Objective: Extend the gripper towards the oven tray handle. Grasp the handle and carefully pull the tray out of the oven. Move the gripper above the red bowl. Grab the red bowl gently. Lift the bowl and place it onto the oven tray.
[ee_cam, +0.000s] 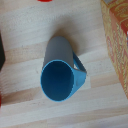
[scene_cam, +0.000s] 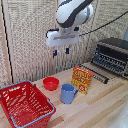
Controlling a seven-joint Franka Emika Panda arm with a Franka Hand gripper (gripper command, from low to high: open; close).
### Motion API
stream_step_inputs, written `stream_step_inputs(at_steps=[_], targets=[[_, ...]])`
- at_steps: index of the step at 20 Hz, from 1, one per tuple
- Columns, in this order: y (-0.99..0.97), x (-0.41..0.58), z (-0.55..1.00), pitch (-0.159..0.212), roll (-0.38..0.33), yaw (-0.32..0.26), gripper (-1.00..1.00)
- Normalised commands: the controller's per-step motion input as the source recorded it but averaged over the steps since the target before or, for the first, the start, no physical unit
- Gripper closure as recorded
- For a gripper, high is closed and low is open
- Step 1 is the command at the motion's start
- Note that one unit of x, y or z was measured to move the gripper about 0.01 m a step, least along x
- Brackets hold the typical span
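High over the middle of the surface (scene_cam: 107,100), the pincer (scene_cam: 61,51) hangs from the white arm, blue-tipped fingers pointing down, parted wide, nothing between them. Well clear of everything below.

The red bowl (scene_cam: 50,83) sits on the surface toward the back edge, between the red wire basket (scene_cam: 25,104) and the blue mug (scene_cam: 67,93). Apart from both, but near.

The oven (scene_cam: 113,56) stands at the far corner on the exterior view's right, door down. The tray (scene_cam: 95,72) looks drawn out in front of it; the oven tray handle I cannot pick out, too blurred. The yellow-red box (scene_cam: 82,79) stands upright just beside the tray, near the mug.

Wrist view: looks straight down into the blue mug's mouth, box edge at one side, a sliver of red at the frame edge, perhaps the bowl.

Risks, as judged:
- Pincer seems centred over the mug, not the bowl. A straight descent would meet the wrong vessel.
- Bowl shallow, rim thin: a pinch could slip or tip it.
- Carry path to the tray passes mug and box; a low transit could knock either over.
- Wire bars: bowl may sit tilted.
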Motion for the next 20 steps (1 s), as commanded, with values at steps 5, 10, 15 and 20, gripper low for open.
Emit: stream_step_inputs(at_steps=[5,10,15,20], targets=[[0.16,0.149,0.09,0.019,-0.303,0.057,-1.00],[0.01,0.017,0.08,0.014,-0.375,0.117,-1.00],[-0.02,0.000,0.01,-0.005,-0.365,0.162,-1.00],[-0.09,0.000,0.00,-0.009,-0.372,0.149,-1.00]])
